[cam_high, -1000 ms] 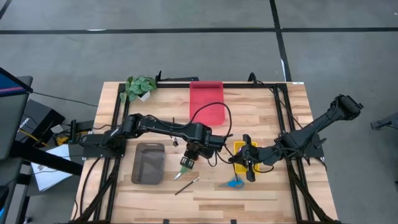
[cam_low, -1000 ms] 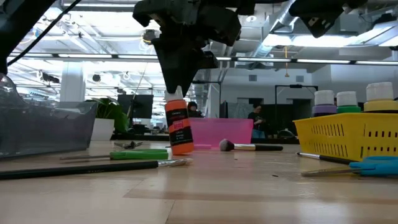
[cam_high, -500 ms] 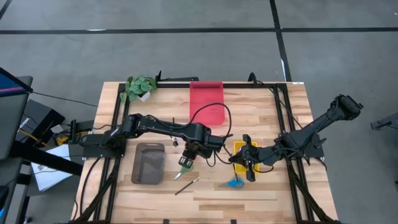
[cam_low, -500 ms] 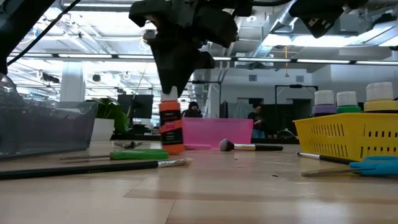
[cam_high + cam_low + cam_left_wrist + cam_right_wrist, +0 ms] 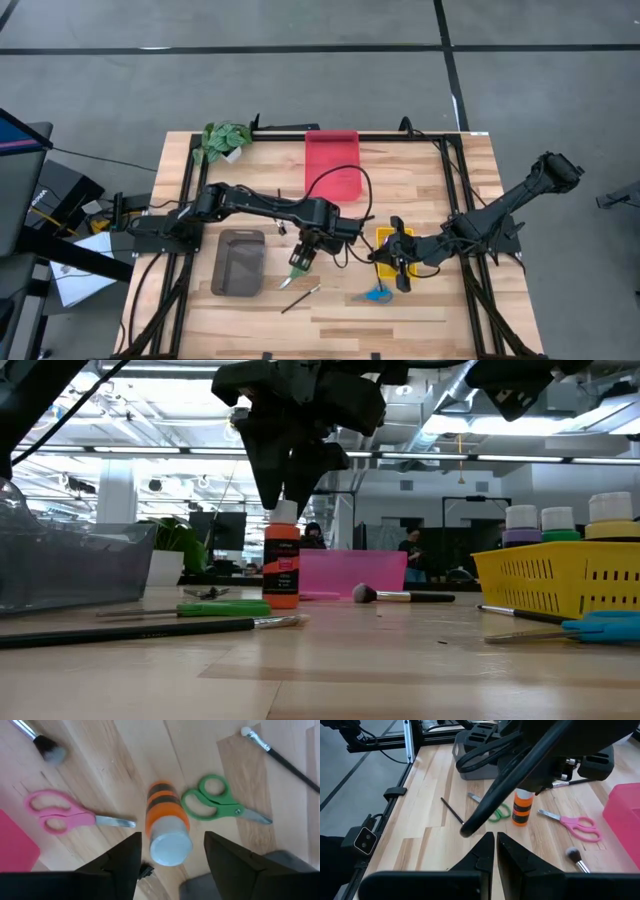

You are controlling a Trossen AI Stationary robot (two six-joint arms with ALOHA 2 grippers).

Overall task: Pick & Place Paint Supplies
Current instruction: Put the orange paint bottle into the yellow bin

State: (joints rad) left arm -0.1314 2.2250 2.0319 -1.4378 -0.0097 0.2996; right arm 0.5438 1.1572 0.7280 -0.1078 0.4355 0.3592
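From above, our left gripper (image 5: 299,262) hangs mid-table. At table height, the orange paint bottle (image 5: 282,565) stands upright. Our left wrist shows fingers (image 5: 120,860) spread, clear of its white cap (image 5: 171,845). Likely light and rigid; we'd grasp the body. Our right gripper (image 5: 495,851) is pressed together, waiting.

Wood-plank table (image 5: 450,200) matt; pink scissors (image 5: 55,815), plastic handles, metal blades.

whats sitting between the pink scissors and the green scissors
The orange paint bottle stands upright between the pink scissors and the green scissors; the left wrist view shows it best.
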